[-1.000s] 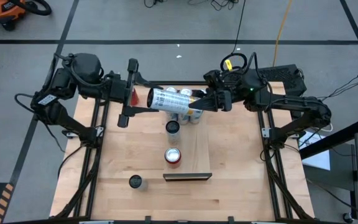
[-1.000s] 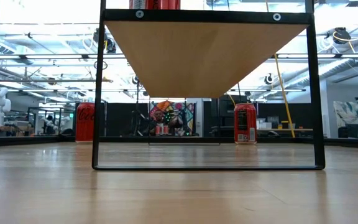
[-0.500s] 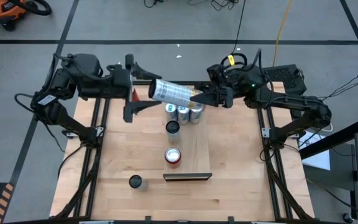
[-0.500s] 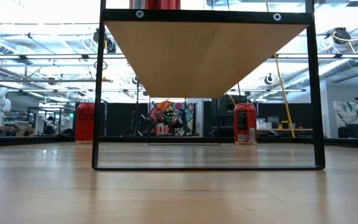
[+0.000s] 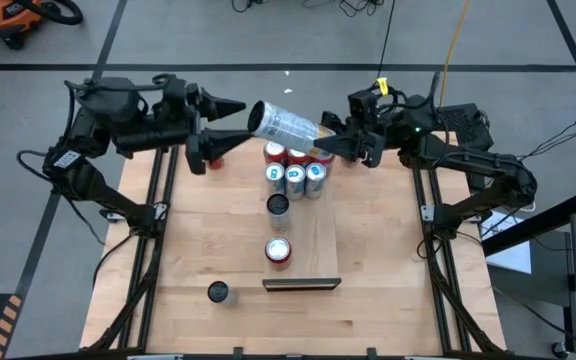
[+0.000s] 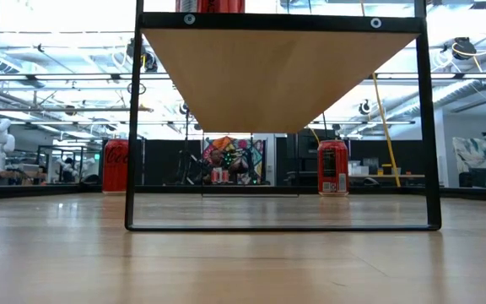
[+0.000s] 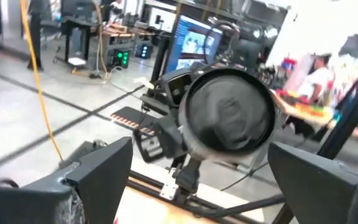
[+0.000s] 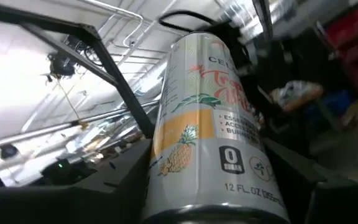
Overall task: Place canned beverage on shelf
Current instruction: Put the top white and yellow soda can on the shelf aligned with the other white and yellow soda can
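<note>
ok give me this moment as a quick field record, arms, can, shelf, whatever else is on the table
right gripper: shut on the white can, held on its side above the table's far edge
left gripper: open, fingers either side of the can's end, not touching
shelf: two cans standing on it besides the cluster, a silver-topped can and a red can
can cluster: at the shelf's far end
dark can: on the tabletop, left of the shelf
</note>
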